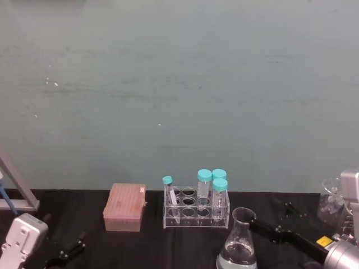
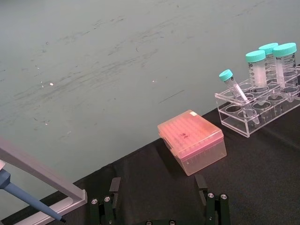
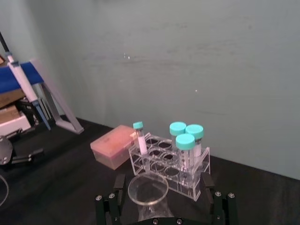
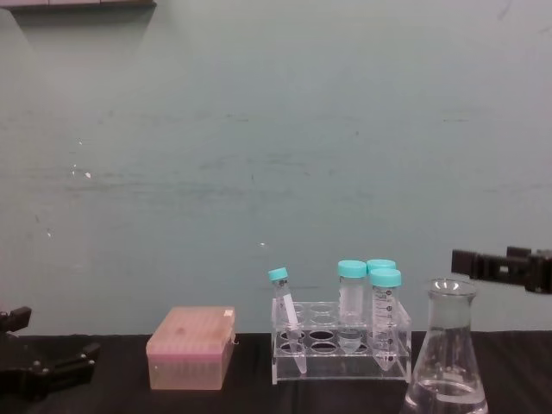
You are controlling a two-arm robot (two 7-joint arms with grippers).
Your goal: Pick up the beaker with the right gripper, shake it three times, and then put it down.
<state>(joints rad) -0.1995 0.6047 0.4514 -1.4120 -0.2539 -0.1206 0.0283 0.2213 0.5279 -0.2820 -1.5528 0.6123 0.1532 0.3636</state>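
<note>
**Head view.** Beaker: upright at the near edge of the black worktop, right of centre. It has clear liquid in the base and an uncovered mouth. Right claw: reaches in from the right, tips by the neck. Tube rack: just behind the beaker. Left claw: parked low at the left. Writing: a yellow label on the right arm, unreadable.

**Left wrist view.** Left claw: fingers apart, empty. Pink box: dark mark on the lid, illegible. Teal-capped tubes: printed scale marks, too fine to read.

**Right wrist view.** Right claw: jaws wide, nothing held. The beaker's rim lies between them with a gap on each side. Hazard: the rack and its tubes, one of them leaning, stand close beyond the rim, so an overreach or a broad shake could knock them.

**Chest view.** Right claw: about level with the flared rim, or slightly above it. Hazards:
- Closing this high would likely catch only the lip, and smooth tapered glass may slip or tip.
- Hard shaking could slosh liquid out of the open mouth.
- A hard set-down risks cracking the base.
</note>
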